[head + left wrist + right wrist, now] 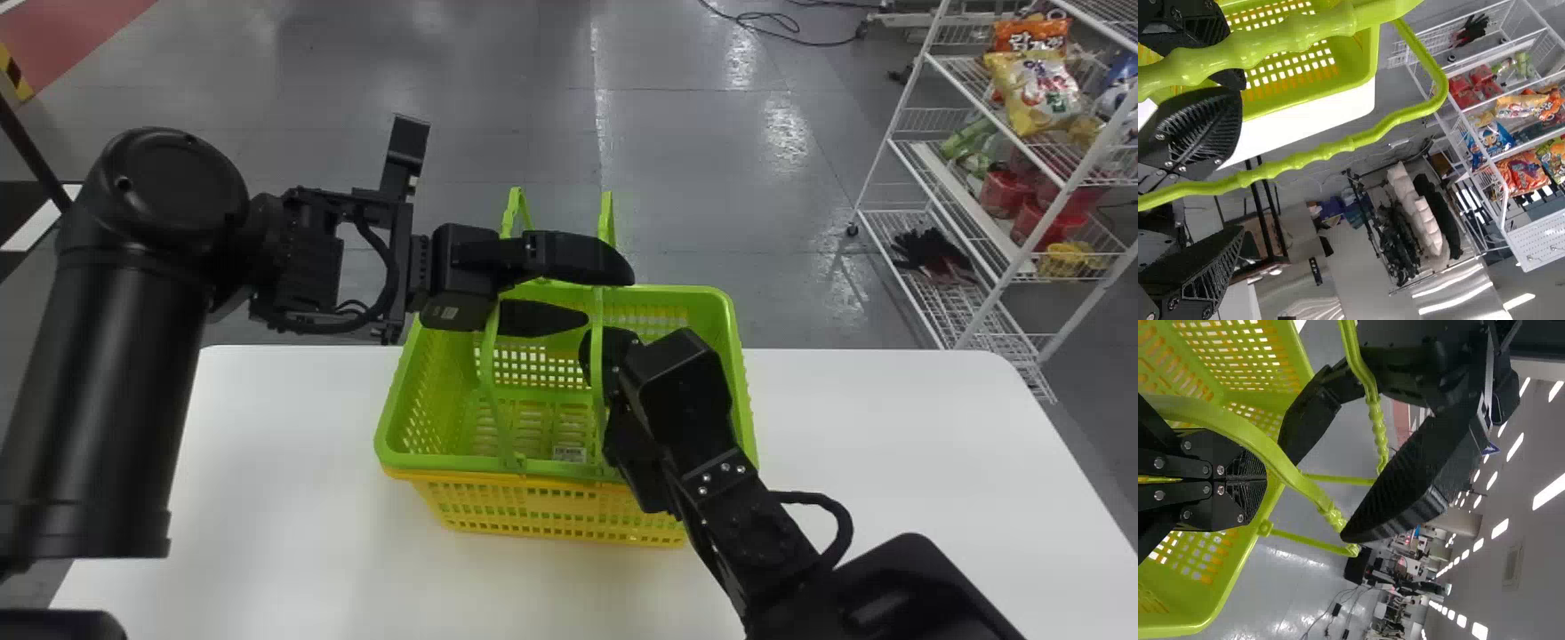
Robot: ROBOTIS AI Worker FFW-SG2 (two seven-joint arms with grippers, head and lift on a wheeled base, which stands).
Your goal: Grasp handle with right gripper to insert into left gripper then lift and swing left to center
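Green handle (pixel 1331 152) runs between the left gripper's (pixel 609 296) open fingers, the right gripper's (pixel 587 351) closed beside another handle (pixel 597 382).

- Tabletop (pixel 267 498): white, smooth, far corners rounded.
- Yellow basket (pixel 551 513): stands upright on the tabletop, around its middle.
- Green basket (pixel 427 461): nested in the yellow one, rim uppermost.

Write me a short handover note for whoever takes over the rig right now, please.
Left gripper: jaws open, one handle running between them.
Right gripper: jaws shut beside the other handle, which is not between them.
Green basket sits over the yellow one on the table.
Done: both handles upright, one in the left jaws.
Left: bring in the other, close, lift and swing to center.
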